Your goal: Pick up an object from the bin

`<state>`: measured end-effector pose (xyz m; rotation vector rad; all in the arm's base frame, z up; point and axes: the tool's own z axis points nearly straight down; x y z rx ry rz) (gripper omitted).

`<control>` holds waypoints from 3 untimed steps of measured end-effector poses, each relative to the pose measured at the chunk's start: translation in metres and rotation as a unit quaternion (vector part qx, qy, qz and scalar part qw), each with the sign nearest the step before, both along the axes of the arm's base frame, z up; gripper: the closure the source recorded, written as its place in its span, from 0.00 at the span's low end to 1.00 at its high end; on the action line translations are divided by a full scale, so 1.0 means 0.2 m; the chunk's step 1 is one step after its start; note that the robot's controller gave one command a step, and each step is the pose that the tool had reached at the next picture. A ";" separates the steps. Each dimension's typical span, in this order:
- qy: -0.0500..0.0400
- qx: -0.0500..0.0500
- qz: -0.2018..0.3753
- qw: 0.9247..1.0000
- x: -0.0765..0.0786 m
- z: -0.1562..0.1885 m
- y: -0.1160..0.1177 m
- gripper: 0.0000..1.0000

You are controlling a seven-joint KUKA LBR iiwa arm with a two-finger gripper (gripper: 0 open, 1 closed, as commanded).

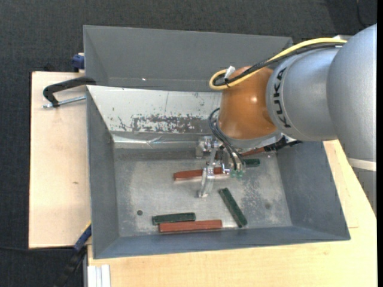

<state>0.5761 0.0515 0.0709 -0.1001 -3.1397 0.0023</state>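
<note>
My gripper [204,187] hangs low over the middle of the bin floor, under the orange wrist cover. A short red-brown bar [187,175] lies flat just left of it, and its right end runs in under the gripper. Whether the gripper touches the bar I cannot tell. A dark green bar [232,207] lies slanted on the floor just to the gripper's lower right, apart from it. A small dark green piece [252,162] shows to the right, partly hidden under the wrist.
Near the front wall lie a dark green bar [173,219] and a longer red-brown bar [190,225], side by side. A small dark speck [139,213] sits at the front left. The arm covers the bin's back right.
</note>
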 end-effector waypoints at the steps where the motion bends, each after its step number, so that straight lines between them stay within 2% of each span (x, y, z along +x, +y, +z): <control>1: -0.003 0.002 -0.040 0.999 0.03 0.00 0.10 0.00; 2: -0.001 0.001 0.000 1.000 0.00 0.00 0.00 1.00; 3: -0.001 0.001 0.000 1.000 0.00 0.00 0.00 1.00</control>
